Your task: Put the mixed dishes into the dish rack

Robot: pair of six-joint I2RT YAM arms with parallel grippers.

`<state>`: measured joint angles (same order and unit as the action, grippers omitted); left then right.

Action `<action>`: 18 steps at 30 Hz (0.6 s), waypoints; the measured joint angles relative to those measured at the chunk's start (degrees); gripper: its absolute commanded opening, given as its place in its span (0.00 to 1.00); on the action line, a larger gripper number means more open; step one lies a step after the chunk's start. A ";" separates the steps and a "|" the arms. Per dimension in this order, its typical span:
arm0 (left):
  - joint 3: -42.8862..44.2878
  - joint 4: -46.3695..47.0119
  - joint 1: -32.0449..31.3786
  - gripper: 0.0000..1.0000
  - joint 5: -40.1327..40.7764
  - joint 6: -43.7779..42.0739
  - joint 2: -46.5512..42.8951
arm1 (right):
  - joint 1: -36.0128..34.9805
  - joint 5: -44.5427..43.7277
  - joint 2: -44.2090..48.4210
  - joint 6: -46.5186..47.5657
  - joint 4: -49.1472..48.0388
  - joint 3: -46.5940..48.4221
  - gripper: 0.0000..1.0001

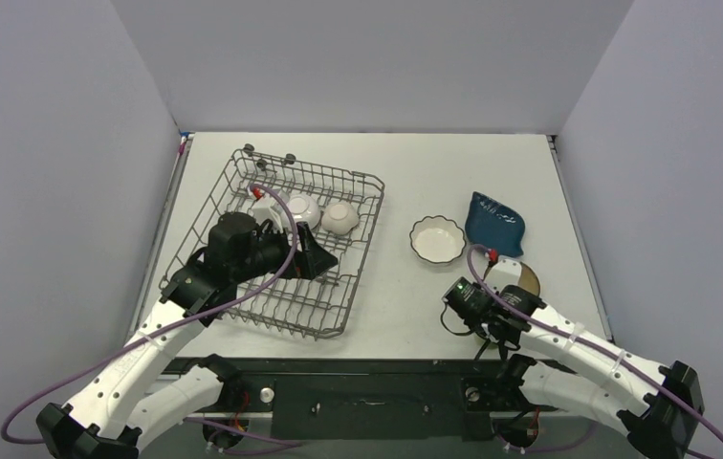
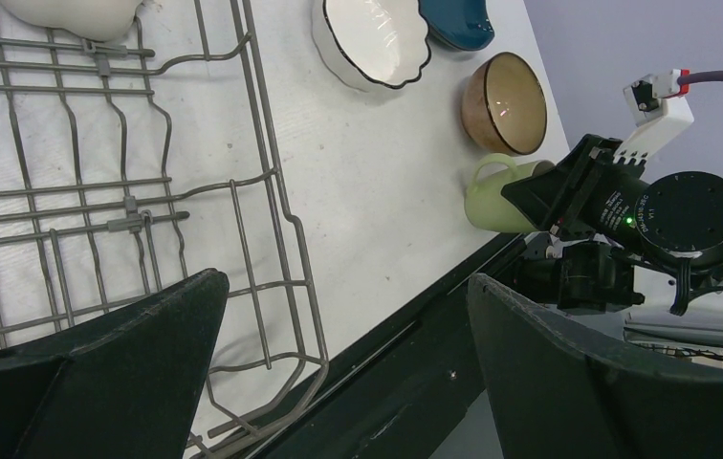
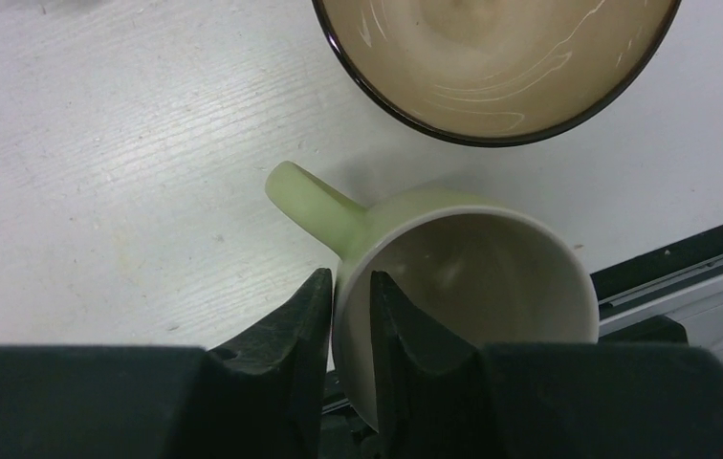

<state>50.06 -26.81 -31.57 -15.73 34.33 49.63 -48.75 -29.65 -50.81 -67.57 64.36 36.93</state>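
A white table (image 1: 405, 306), walled by pale panels (image 1: 367, 57), bears the dish rack (image 1: 324, 306).

I see the dish rack (image 2: 274, 182) is bare grey metal wire with a dull sheen, on a matt white worktop (image 3: 128, 143) showing fine grain and scuffs. The light green mug (image 3: 472, 277) and the brown bowl (image 3: 492, 57) are smooth glazed ceramic, glossy with highlights, while the right gripper (image 3: 350, 287) has matt black plastic fingers (image 3: 286, 335).
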 measured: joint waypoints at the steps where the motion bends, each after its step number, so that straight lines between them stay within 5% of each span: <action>1: 0.00 -0.02 0.00 0.96 0.00 0.00 0.00 | 0.00 0.00 -0.11 -0.11 -0.33 -0.13 0.11; 3: 0.00 -0.04 0.00 0.96 0.00 0.00 0.00 | 0.00 -0.09 -0.52 -0.55 -1.18 -0.37 0.00; 11: 0.00 -0.42 0.00 0.96 0.04 0.09 -0.11 | 0.00 -0.59 -2.05 0.31 -1.14 0.90 0.00; 18: -0.02 -0.42 0.00 0.96 1.03 1.38 -0.98 | 0.02 -0.33 -0.55 5.68 -0.55 12.00 0.00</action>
<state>50.04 -27.22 -31.57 -14.70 35.70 48.64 -48.73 -29.98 -51.35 -61.89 63.81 48.93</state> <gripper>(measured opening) 0.966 0.059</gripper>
